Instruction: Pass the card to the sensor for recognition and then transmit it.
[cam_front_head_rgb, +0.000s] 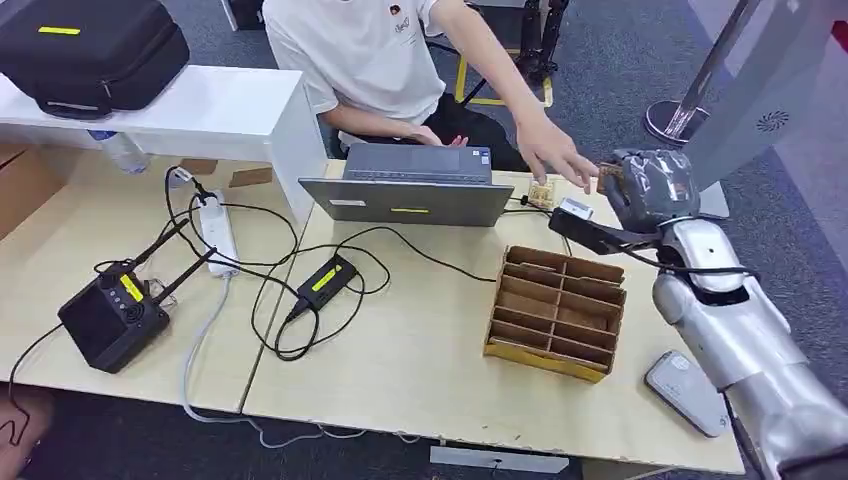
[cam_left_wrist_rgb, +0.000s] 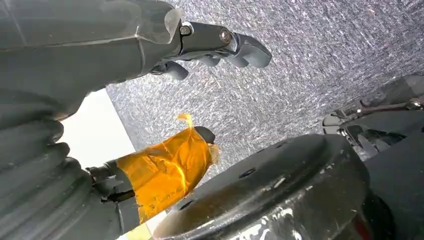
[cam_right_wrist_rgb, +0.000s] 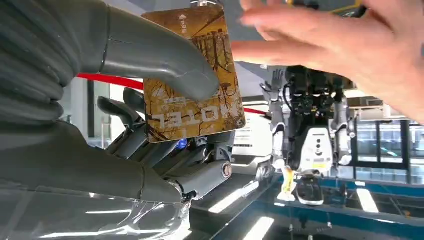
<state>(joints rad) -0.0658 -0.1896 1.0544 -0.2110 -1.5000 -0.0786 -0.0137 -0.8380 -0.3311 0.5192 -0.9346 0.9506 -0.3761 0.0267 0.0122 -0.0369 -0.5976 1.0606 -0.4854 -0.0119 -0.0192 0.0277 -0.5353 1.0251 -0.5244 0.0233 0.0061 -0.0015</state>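
Card (cam_right_wrist_rgb: 192, 75) in right robot hand (cam_front_head_rgb: 650, 187)

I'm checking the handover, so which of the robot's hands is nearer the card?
Right. The right hand holds the card under its thumb, raised beside a person's reaching hand. The left hand hangs over the carpet, away from the card.

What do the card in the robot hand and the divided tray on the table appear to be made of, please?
Card: likely glossy printed plastic, flat and stiff where the right robot hand pinches it. Divided tray: apparently matte brown cardboard, with thin slotted partitions.
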